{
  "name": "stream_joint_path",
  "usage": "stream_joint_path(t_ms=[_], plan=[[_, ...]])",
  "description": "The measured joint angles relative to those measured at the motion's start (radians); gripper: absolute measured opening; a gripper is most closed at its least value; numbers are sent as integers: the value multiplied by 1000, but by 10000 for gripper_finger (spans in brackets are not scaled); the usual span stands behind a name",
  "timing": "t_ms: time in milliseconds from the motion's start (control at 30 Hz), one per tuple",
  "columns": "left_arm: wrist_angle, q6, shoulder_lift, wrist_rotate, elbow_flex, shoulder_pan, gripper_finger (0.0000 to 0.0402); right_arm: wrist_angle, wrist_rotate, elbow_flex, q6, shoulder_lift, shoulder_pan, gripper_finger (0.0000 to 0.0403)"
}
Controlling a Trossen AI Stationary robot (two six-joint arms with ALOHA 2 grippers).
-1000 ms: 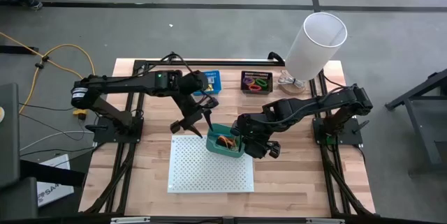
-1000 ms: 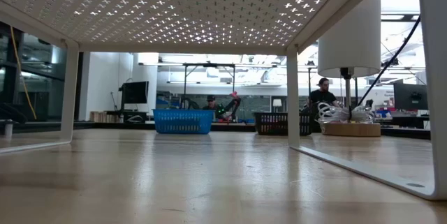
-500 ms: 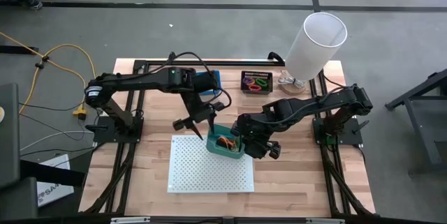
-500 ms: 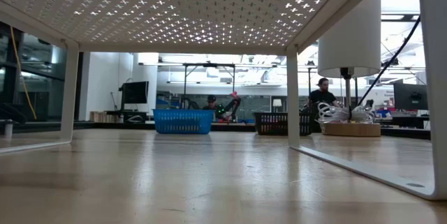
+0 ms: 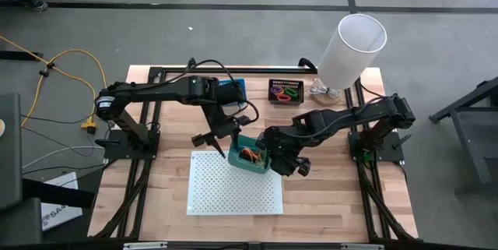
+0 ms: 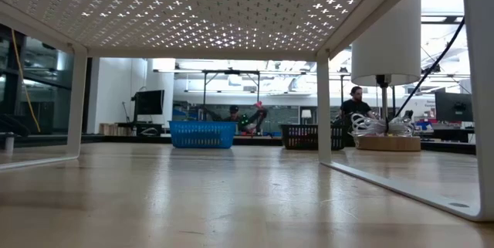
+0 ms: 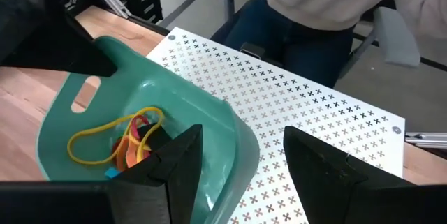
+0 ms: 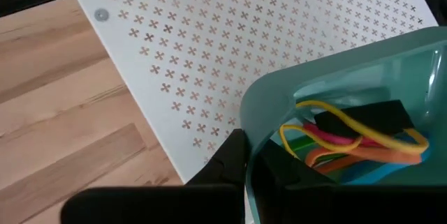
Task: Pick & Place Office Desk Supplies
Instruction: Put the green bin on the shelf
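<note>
Right gripper (image 8: 246, 160) is pinched shut on the green bin's (image 5: 250, 159) rim at the white perforated board's (image 5: 233, 191) far edge. Left gripper (image 7: 241, 158) is half open, empty, just above. Inside, rubber bands (image 7: 115, 137) and loops: featherlight, floppy, best pinched by a strand. No legible writing.

You see a smooth, glossy teal plastic bin (image 7: 230, 140) between the open left jaws, thin rubbery bands (image 7: 98, 137) inside it. Beyond the jaws lies a matt white perforated board (image 7: 314, 112), on pale grained wood tabletop (image 8: 63, 112).
</note>
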Motion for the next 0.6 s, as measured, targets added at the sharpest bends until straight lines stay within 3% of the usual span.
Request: stream_joint_path(t_ms=[367,600], plan=[[-14,-30,0,-28,0,3,148,37,-7,0,-1,0,0,3],[-41,-30,0,-49,-1,3,144,53,-26,0,-19,0,0,3]])
